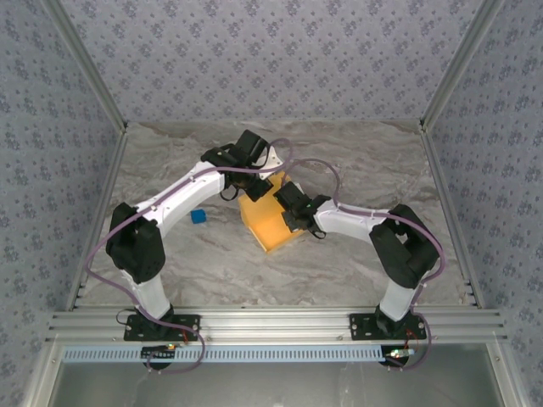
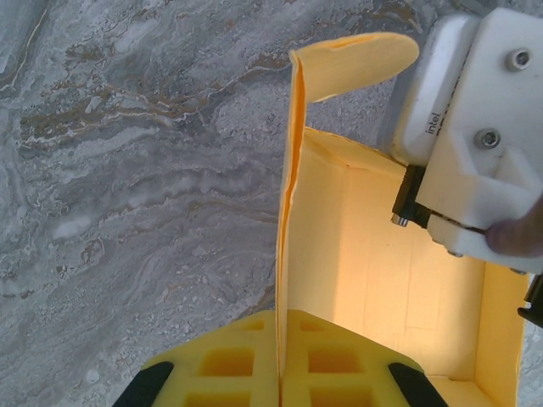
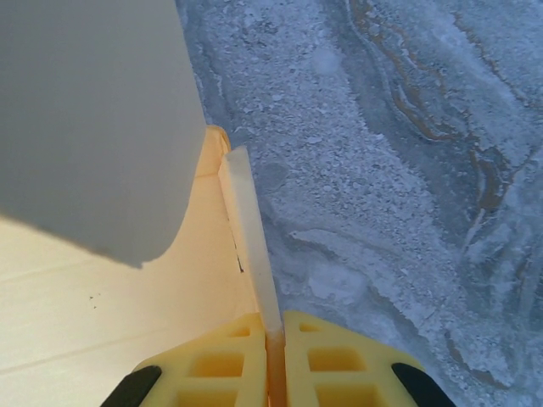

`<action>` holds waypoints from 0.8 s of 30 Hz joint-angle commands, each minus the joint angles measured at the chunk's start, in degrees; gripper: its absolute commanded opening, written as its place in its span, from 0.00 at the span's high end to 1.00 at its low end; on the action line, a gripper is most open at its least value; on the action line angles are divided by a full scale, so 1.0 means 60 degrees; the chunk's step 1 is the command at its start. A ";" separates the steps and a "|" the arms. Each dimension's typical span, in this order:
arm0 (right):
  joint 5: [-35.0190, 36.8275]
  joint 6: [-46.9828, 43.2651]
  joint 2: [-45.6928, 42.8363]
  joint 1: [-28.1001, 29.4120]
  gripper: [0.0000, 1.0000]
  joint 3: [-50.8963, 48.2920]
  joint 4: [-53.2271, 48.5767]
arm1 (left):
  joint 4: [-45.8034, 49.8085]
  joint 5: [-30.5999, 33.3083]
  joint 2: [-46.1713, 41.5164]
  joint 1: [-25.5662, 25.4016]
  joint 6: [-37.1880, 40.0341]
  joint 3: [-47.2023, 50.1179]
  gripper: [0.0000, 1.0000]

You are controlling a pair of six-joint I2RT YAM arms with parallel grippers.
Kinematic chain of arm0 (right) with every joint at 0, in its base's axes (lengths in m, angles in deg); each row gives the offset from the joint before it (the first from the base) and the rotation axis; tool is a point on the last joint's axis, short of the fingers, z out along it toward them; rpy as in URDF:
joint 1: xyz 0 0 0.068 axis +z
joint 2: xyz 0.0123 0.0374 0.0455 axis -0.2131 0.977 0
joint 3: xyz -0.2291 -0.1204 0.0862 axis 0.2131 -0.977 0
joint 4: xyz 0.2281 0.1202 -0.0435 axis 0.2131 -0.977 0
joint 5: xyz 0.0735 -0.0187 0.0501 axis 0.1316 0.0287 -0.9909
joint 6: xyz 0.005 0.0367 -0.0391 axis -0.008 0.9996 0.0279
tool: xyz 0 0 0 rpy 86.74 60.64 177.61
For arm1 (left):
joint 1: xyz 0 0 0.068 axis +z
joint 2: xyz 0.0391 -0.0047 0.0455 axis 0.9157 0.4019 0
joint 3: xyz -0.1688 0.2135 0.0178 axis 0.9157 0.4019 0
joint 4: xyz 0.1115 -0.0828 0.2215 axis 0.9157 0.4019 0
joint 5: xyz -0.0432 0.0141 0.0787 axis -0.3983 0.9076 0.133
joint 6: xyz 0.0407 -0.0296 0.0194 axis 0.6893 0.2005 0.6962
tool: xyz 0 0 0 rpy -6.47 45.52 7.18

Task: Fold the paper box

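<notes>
Near the middle of the table (image 1: 356, 161), the paper box (image 1: 270, 227) stands half formed, open side up. The left gripper (image 2: 280, 335) is pinched tight on one upright wall, and the right gripper (image 3: 274, 331) is clamped on another wall's edge. If the arms pull against each other, the thin card could tear or slip free. A blue cube (image 1: 198, 216) lies just beside the box, toward the left edge.
</notes>
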 commanded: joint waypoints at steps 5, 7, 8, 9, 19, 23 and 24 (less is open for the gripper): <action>0.1809 0.0372 0.0808 0.0180 0.90 0.0270 -0.1464 | 0.0139 -0.0350 0.0119 0.0193 -0.0091 -0.0331 0.99; 0.1940 0.0428 0.0937 0.0224 0.90 0.0319 -0.1509 | 0.0189 -0.0373 0.0157 0.0217 -0.0102 -0.0376 1.00; 0.1997 0.0469 0.0979 0.0231 0.90 0.0337 -0.1558 | 0.0195 -0.0376 0.0164 0.0231 -0.0077 -0.0389 0.99; 0.2051 0.0501 0.1029 0.0243 0.90 0.0349 -0.1595 | 0.0216 -0.0393 0.0179 0.0237 -0.0084 -0.0396 1.00; 0.2499 0.0504 0.1392 0.0383 0.91 0.0605 -0.1910 | 0.0306 -0.0550 0.0370 0.0285 -0.0061 -0.0593 1.00; 0.1472 0.0045 0.1153 0.0134 0.88 0.0503 -0.1451 | 0.0319 -0.0521 0.0383 0.0274 -0.0033 -0.0573 1.00; 0.1256 -0.0045 0.1122 0.0076 0.87 0.0502 -0.1397 | 0.0325 -0.0522 0.0377 0.0281 -0.0043 -0.0576 1.00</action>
